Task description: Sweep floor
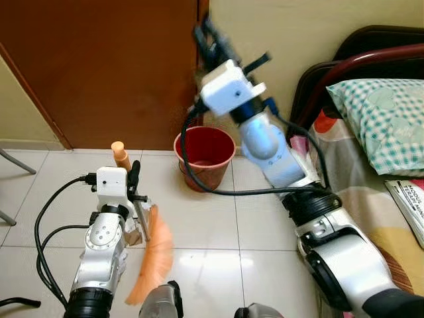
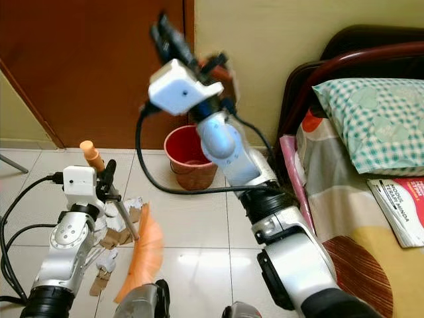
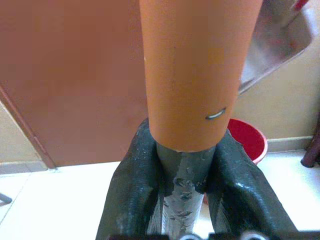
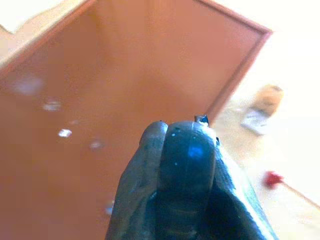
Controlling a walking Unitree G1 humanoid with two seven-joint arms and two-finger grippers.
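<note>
Broom low at left, over pale floor tiles: orange bristles fanned and blurred, thin grey shaft running up to an orange grip end that pokes out above the wrist. Left gripper is clamped on the shaft, both black fingers pressed against the grey rod just below the orange sleeve. Broom tilted, head toward the robot's feet, handle toward the door.

Scraps of brown and white paper lie on the tiles just beside the bristles, on their left, partly behind the left arm. More bits sit nearer the bottom edge.

Bucket, red, stands upright on the floor at the foot of the brown door, near the wall corner. Inside looks bare down to the red bottom as far as visible; a black cable loops in front of its rim.

Right gripper raised high in front of the door edge, well above the bucket, blurred. In the wrist view its fingers are closed on a dark handle.

Far right: bed with dark headboard, checked green pillow, patterned sheet, and a booklet lying flat on it.
</note>
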